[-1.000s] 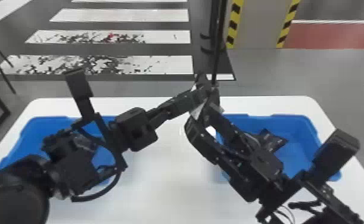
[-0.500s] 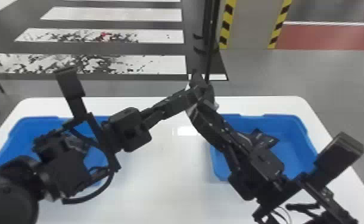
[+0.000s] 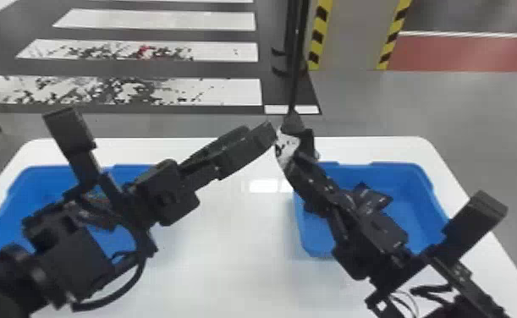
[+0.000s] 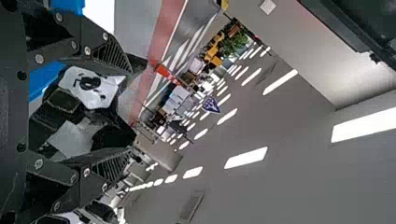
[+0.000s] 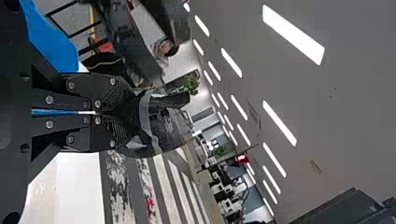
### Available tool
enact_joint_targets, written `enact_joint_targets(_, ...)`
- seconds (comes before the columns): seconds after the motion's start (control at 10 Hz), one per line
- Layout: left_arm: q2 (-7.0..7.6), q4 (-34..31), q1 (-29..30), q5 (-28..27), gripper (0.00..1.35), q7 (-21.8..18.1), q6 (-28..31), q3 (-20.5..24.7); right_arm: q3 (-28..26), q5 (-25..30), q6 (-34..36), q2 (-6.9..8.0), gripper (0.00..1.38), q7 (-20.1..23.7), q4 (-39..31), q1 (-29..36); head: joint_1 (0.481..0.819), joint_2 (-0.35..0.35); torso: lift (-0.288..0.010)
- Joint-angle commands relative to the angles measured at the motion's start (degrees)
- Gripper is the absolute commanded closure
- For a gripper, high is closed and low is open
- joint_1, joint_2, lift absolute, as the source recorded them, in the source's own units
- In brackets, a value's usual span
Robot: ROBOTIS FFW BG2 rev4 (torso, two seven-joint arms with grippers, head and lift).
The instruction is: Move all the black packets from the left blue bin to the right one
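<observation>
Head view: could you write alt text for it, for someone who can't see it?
The robot's right gripper holds a black-and-white packet above a white table, with the left gripper close by. A left blue bin and right blue bin stand on it, the right one holding at least one black packet.

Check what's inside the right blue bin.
Inside the right blue bin: at least one black packet, with bare blue floor to its right. The right arm covers part of the bin, so anything beneath it is hidden and I can't give a count.
</observation>
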Motion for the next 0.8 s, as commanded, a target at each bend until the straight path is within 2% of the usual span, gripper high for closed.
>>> enact_joint_targets(0.0,0.10,-2.04,2.06,0.35,0.14,0.00,-0.11,2.50,-4.31,3.50,1.00,0.34,1.28,0.00,3.51,-1.67,0.695,-0.042,-0.154)
enact_joint_targets(0.3,0.10,-3.59,5.44,-0.45,0.14,0.09,0.73,9.47,-12.76,14.82,2.69,0.25,1.28,0.09,16.31,-9.54,0.695,-0.092,-0.154)
enact_joint_targets(0.5,-0.17,-3.59,6.28,-3.64,0.14,0.18,2.42,14.61,-16.42,22.24,3.11,0.34,1.28,0.09,22.92,-13.34,0.695,-0.136,-0.154)
enact_joint_targets(0.6,-0.17,-3.59,6.84,-5.70,0.14,0.18,3.41,17.13,-16.99,23.50,3.96,0.34,1.28,0.09,23.90,-13.76,0.695,-0.144,-0.154)
enact_joint_targets(0.7,-0.17,-3.59,6.98,-9.93,0.14,0.62,5.09,20.44,-16.99,24.53,4.80,0.34,1.20,0.09,24.32,-13.62,0.695,-0.145,-0.154)
